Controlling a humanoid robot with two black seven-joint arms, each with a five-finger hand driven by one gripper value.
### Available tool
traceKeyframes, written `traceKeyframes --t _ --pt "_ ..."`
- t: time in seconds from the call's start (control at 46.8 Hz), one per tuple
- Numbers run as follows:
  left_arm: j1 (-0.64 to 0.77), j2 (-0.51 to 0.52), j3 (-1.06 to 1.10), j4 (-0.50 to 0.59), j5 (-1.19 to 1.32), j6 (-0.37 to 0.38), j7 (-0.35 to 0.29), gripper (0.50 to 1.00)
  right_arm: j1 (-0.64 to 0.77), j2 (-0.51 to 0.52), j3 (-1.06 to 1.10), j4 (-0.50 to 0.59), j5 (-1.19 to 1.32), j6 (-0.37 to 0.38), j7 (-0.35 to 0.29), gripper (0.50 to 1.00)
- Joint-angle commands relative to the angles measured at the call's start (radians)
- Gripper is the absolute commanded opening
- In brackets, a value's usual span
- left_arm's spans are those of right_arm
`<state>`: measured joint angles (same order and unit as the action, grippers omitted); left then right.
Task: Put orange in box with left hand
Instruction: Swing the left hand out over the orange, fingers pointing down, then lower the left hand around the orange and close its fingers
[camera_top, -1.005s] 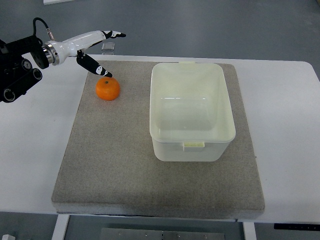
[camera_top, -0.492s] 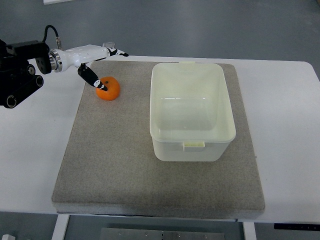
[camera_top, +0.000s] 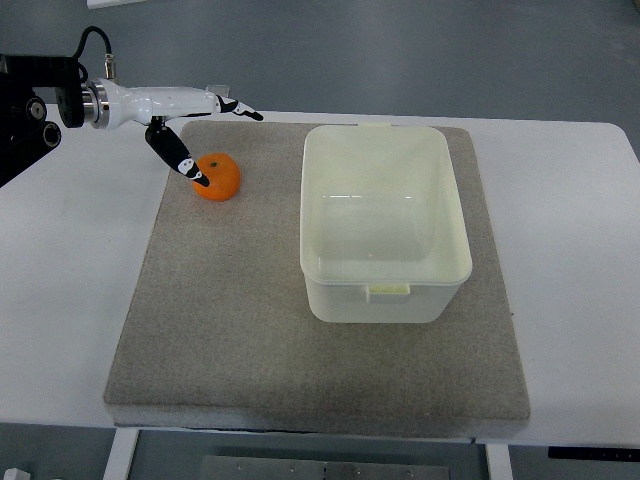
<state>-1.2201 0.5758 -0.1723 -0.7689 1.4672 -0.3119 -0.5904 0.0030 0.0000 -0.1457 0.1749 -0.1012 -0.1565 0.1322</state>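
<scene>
The orange lies on the grey mat, at its far left. My left hand reaches in from the upper left and stands open around the fruit. Its black-tipped thumb touches the orange's left side. The other fingers stretch out beyond the fruit, apart from it. A pale translucent box stands open and empty on the mat, to the right of the orange. The right hand does not show.
The mat lies on a white table whose far edge runs just behind the hand. A small clear object sits at that edge, behind the fingers. Black arm hardware fills the upper left corner.
The left hand has dropped closer to the mat. Its thumb slid from the top of the orange to its left side. The orange and box have stayed put.
</scene>
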Motion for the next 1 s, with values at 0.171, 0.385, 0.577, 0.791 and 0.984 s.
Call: traceKeyframes --t 0.171,0.385,0.577,0.791,0.984 --pt "-0.029 -0.001 0.099 0.051 0.065 0.004 0.000 0.992 0.000 0.000 0.000 0.000 0.000 0.000 0.000 0.932" --pt "-0.019 -0.007 0.099 0.066 0.070 0.013 0.001 0.992 0.000 0.000 0.000 0.000 0.000 0.000 0.000 0.932" --pt "-0.016 -0.020 0.100 0.080 0.070 0.014 0.001 0.992 0.000 0.000 0.000 0.000 0.000 0.000 0.000 0.932" --pt "0.011 -0.076 0.112 0.123 0.070 0.037 0.001 0.992 0.000 0.000 0.000 0.000 0.000 0.000 0.000 0.932" --pt "0.013 -0.082 0.139 0.137 0.068 0.057 0.001 0.992 0.000 0.000 0.000 0.000 0.000 0.000 0.001 0.932"
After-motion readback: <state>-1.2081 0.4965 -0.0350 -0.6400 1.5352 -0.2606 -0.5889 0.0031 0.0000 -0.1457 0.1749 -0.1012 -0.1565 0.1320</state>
